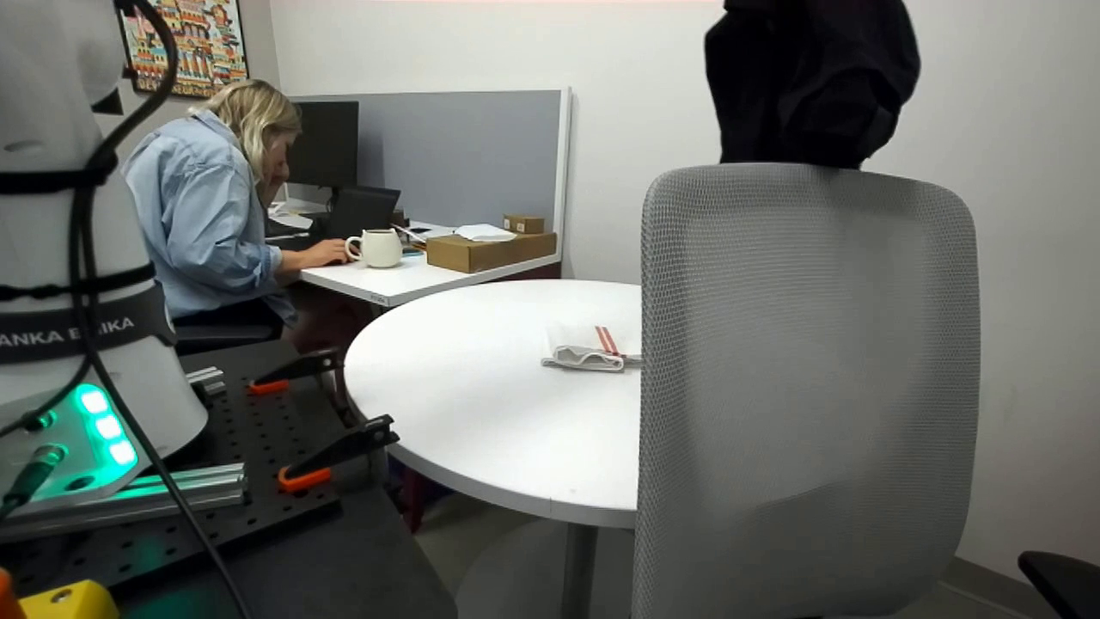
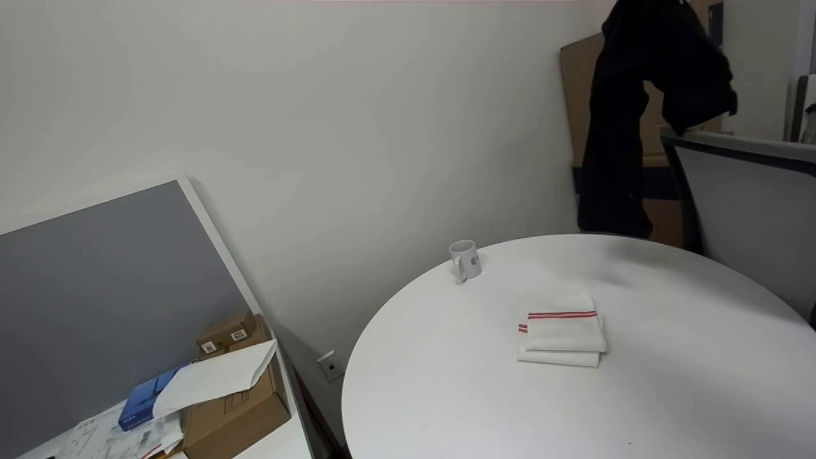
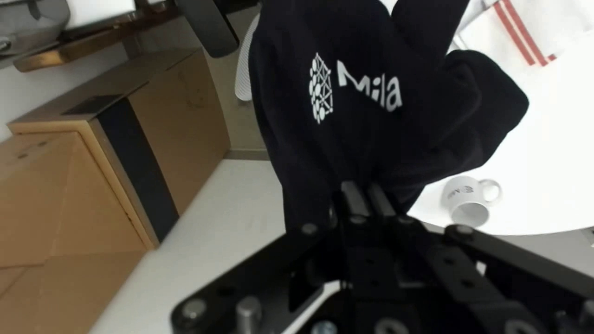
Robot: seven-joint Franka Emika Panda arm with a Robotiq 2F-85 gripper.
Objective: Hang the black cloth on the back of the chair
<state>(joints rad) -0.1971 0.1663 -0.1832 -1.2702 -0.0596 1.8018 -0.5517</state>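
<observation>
The slim jaws of the gripper are pressed together on the black cloth, which spreads ahead of them in soft, matte folds printed with white "Mila" lettering. In both exterior views part of the jaws' load bunches above the chair back, a rounded panel of fine gray mesh; whether the two touch, I cannot tell. In the wrist view, right of the jaws, are a smooth, cylindrical mug and, farther ahead, a folded, red-striped towel.

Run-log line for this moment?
gripper: shut on black cloth; cloth: near top of chair back, contact unclear; hang: not done; striped towel: on table
</observation>
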